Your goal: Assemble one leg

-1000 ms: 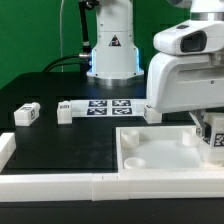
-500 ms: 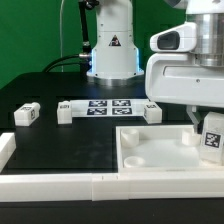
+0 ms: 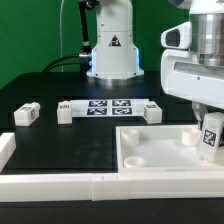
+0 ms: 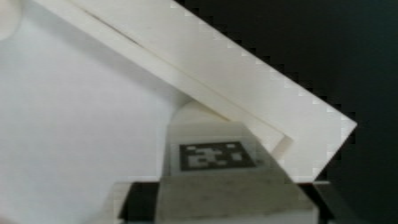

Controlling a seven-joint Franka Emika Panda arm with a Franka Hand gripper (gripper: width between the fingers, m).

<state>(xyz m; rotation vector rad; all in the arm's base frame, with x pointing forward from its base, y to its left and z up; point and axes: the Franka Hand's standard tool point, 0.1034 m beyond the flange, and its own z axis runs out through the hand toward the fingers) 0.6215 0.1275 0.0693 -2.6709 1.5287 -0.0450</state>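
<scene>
Gripper (image 3: 211, 124) clamped shut on the leg (image 3: 211, 138), tag facing cam. Arm (image 3: 196, 70) has turned the gripper vs 0.5 s ago; leg stays held, in the top's (image 3: 160, 152) corner below gripper. Prob screwing the leg in.

Open table (image 3: 70, 150) beside tray (image 3: 124, 150), tray wall (image 4: 231, 70) near held leg (image 3: 211, 135)
</scene>
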